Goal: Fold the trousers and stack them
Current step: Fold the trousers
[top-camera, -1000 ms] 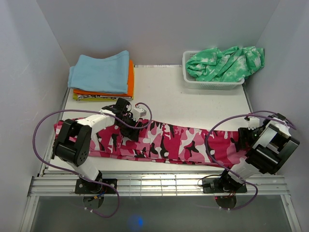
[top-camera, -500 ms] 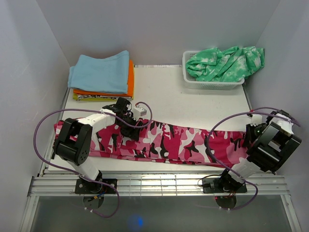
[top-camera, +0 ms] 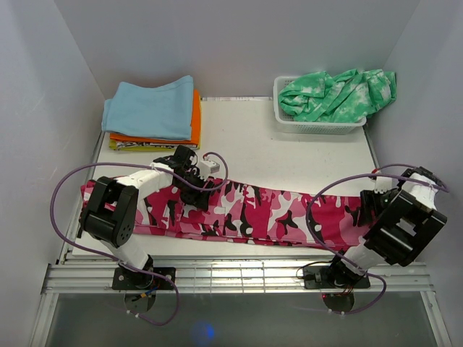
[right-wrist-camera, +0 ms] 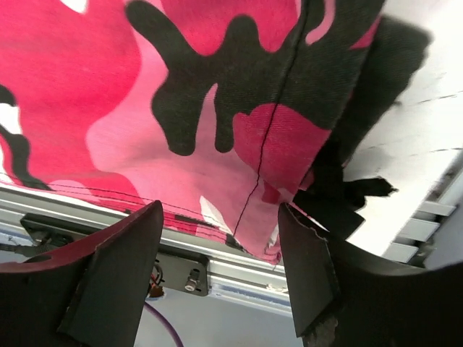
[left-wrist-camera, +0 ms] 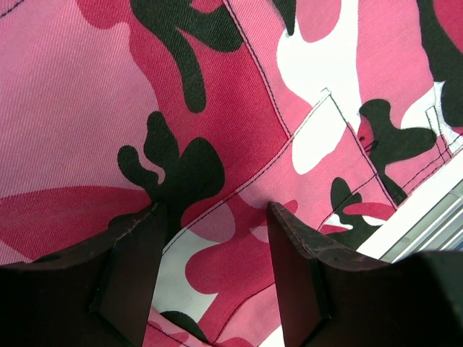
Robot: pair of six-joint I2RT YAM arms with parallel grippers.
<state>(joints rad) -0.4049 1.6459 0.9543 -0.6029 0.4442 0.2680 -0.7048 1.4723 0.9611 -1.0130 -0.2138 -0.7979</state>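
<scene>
Since a second ago only the right arm point(top-camera: 401, 228) has shifted slightly; right fingers point(right-wrist-camera: 116, 282) and left fingers point(left-wrist-camera: 137, 275) both gape, gripping nothing, over the trousers point(top-camera: 253, 210) lying flat across the surface point(top-camera: 289, 152).

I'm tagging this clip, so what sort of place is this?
Probably a robot-lab folding cell: white table boxed in by plain walls, pink camouflage fabric trousers laid flat, folded blue and orange clothes stacked behind.

At the far left of the white worktop point(top-camera: 246, 144) sits a stack of folded clothes: a light blue piece point(top-camera: 148, 107) on top, an orange one point(top-camera: 194, 119) beneath, a yellow one point(top-camera: 134, 147) lowest. At the far right, a white basket point(top-camera: 318, 127) holds a crumpled green-and-white tie-dye garment point(top-camera: 336, 94) that spills over its rim.
</scene>
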